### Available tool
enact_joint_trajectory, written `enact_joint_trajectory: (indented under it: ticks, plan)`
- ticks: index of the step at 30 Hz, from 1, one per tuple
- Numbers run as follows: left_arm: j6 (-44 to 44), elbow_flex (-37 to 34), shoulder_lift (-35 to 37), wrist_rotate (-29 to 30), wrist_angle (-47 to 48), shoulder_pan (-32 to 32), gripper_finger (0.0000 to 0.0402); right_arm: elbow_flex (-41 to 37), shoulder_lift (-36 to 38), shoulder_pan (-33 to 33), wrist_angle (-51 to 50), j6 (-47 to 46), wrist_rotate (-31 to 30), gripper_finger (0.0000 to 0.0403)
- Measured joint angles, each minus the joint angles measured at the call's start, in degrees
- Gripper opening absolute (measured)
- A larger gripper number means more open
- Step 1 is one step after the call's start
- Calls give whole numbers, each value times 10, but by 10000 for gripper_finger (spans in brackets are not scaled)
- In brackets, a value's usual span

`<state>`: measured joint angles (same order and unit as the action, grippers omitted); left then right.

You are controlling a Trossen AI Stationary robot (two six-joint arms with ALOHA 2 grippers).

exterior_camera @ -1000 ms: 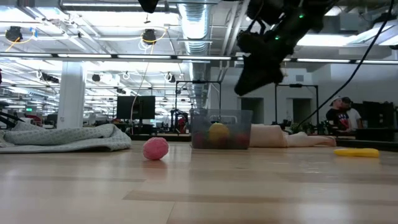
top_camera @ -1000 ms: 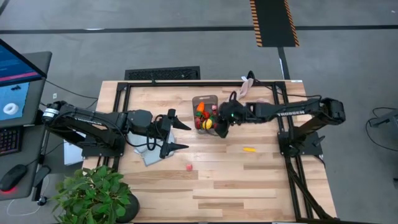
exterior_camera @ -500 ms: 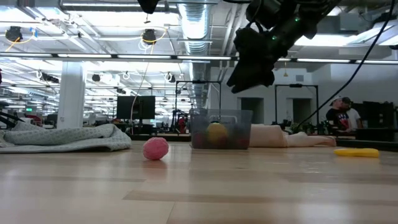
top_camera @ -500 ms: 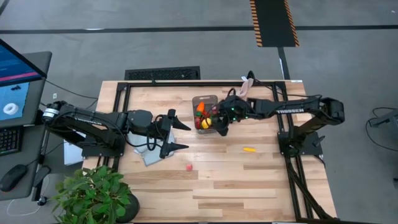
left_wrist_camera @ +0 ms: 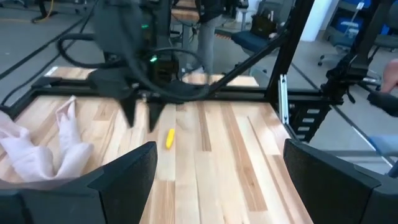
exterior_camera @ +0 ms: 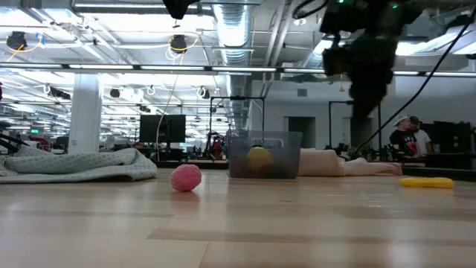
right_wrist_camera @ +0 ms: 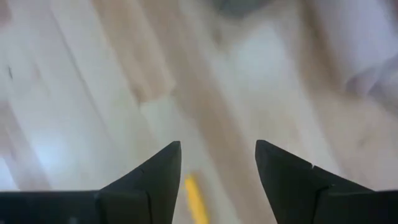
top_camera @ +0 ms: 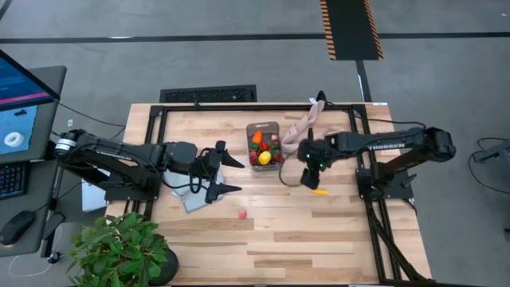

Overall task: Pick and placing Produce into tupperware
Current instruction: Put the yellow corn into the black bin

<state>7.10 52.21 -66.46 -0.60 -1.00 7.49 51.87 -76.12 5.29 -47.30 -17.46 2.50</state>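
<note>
1. Nearest the front edge of the tabletop [top_camera: 319, 239], a small pink ball of produce [top_camera: 241, 214] lies alone on the wood, a little left of the middle; in the low view it [exterior_camera: 186, 178] sits in front of everything else.
2. Farther in, on the right half, a small yellow banana-like piece [top_camera: 319, 191] lies on the boards, apart from the tub.
3. The right gripper [top_camera: 312, 167] hangs just above and beside that yellow piece, its fingers apart and holding nothing; its wrist view shows the two dark fingers [right_wrist_camera: 155, 177] spread with the yellow piece [right_wrist_camera: 196, 199] between them, lower down.
4. On the left half, the left gripper [top_camera: 227, 174] waits over a folded grey-blue cloth [top_camera: 194, 199], its fingers wide apart and empty.
5. Toward the back edge, near the middle, the tupperware [top_camera: 264, 127] stands with red, orange, yellow and green produce [top_camera: 263, 151] inside.
6. Just right of the tub, a beige limp object [top_camera: 301, 127] stretches toward the back edge.
</note>
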Motion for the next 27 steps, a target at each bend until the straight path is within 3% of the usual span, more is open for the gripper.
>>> enact_joint_trajectory:
  ticks: [12,27]
  plan:
    - [6,0,-37,0,-10,0,339,-60,-11,-123,-37,-104,3,227]
    - [6,0,-40,-5,-35,0,339,-151,-11,-145,11,-151,-14,227]
